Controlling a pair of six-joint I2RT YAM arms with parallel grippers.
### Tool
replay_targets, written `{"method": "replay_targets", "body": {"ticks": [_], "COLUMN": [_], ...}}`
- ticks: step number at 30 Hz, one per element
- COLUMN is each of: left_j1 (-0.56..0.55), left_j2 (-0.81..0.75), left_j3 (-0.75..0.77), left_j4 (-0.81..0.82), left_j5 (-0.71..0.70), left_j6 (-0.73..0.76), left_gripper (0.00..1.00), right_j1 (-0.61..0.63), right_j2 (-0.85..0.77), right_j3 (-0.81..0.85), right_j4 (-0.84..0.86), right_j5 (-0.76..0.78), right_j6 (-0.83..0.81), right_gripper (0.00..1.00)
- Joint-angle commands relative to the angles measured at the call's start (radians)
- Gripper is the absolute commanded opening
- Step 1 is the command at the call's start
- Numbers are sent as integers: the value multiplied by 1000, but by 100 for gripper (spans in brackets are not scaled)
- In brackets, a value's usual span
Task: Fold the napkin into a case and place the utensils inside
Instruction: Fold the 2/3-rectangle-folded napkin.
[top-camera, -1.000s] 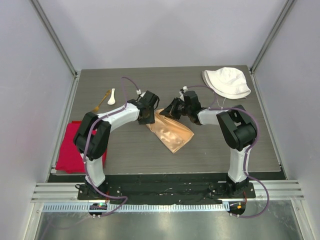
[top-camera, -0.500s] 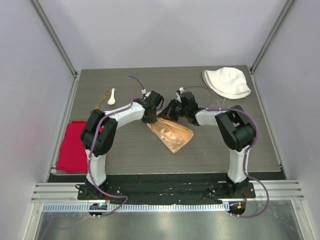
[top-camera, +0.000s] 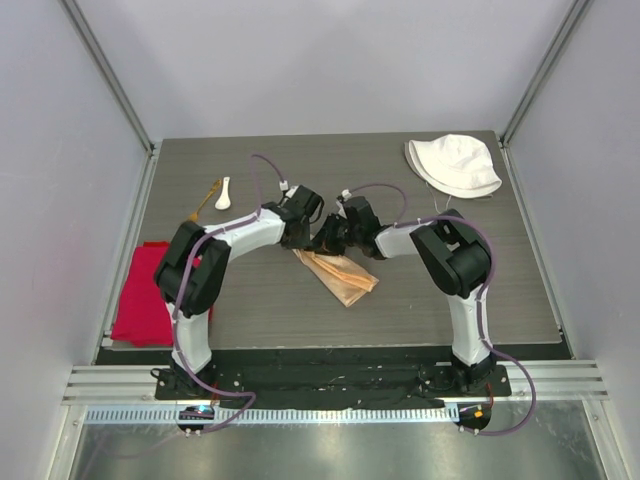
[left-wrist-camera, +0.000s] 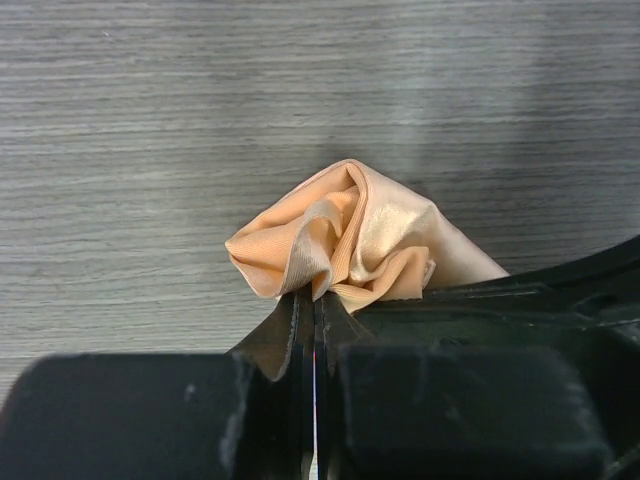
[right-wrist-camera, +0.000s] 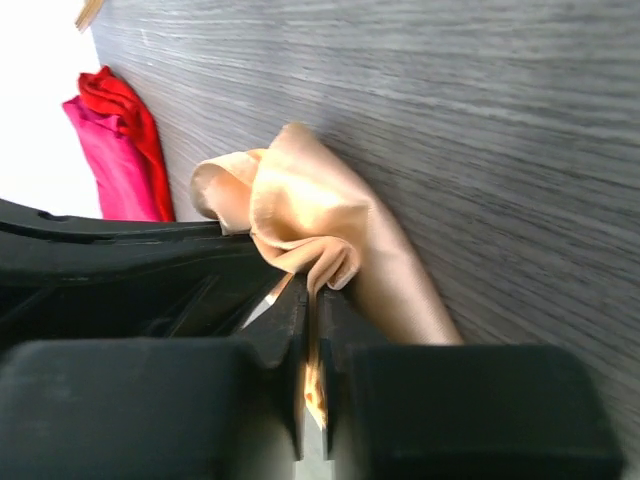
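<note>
The peach-orange napkin (top-camera: 341, 276) lies bunched at mid-table, its far corner gathered between both grippers. My left gripper (top-camera: 307, 238) is shut on a fold of the napkin (left-wrist-camera: 345, 240), pinching it at the fingertips (left-wrist-camera: 316, 300). My right gripper (top-camera: 327, 238) faces it closely and is shut on a pleat of the same napkin (right-wrist-camera: 305, 215), with cloth showing in the narrow slit between its jaws (right-wrist-camera: 313, 300). The white spoon (top-camera: 223, 193) and gold fork (top-camera: 203, 203) lie at the far left, apart from both grippers.
A bright red cloth (top-camera: 140, 295) lies at the table's left edge, also visible as the red cloth (right-wrist-camera: 115, 140) in the right wrist view. A white hat (top-camera: 455, 165) sits at the far right corner. The two grippers almost touch each other.
The left gripper closed on the napkin's corner. Both grippers moved closer together, and the napkin drew in from a wide spread shape to a narrower bunched one.
</note>
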Motion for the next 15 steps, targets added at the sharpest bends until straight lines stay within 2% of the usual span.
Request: {"method": "replay_targets", "body": {"ticks": [1,5,10,12,15], "left_j1": [26,43,64,69,75], "left_j2": [-61,-84,-122,-134,-150], "left_j3": [-25,-66,-128,-146,-162], "left_j4": [76,108,164,176,184], "left_j5": [20,54,125,139,146], "left_j6": [-21,-41,-74,-87,-96], "left_gripper": [0,0,0,0,0], "right_j1": [14,8,4,2,-1], "right_j2": [-18,-48,-40,-54,-72], "right_j3": [16,-37,-89,-99,-119], "right_j4": [14,116,282,305,341], "right_j5": [20,-16,-112,-118,-137], "right_j6": [-79,-117,-56,-63,-70], "right_gripper": [19,26,36,43,46]}}
